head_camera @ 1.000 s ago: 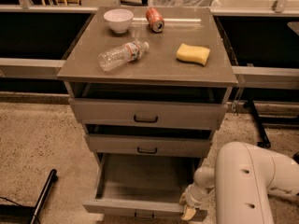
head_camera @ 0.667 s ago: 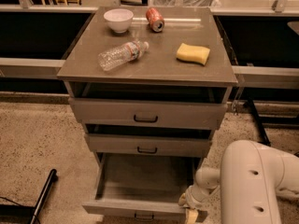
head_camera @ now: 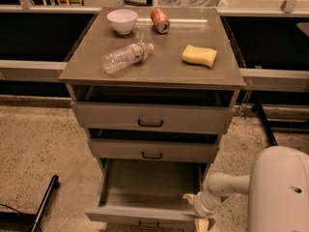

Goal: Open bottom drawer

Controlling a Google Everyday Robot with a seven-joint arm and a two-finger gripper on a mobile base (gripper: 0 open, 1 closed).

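Observation:
The bottom drawer (head_camera: 126,214) of the grey-brown cabinet stands pulled far out, its inside empty, its black pull handle (head_camera: 148,224) at the frame's lower edge. My gripper (head_camera: 195,210) is at the drawer's right front corner, on a white arm coming in from the lower right. One cream fingertip (head_camera: 188,197) is inside the drawer and the other is outside the front panel. The fingers stand apart and grip nothing that I can see.
The middle drawer (head_camera: 152,151) and top drawer (head_camera: 150,119) are slightly ajar. On the cabinet top lie a white bowl (head_camera: 122,21), a red can (head_camera: 160,20), a clear bottle (head_camera: 126,57) and a yellow sponge (head_camera: 199,55). A black pole (head_camera: 43,202) lies on the floor at left.
The white arm body has shifted a little to the right. The gripper stays at the drawer's right front corner, and the drawer is as far out as before.

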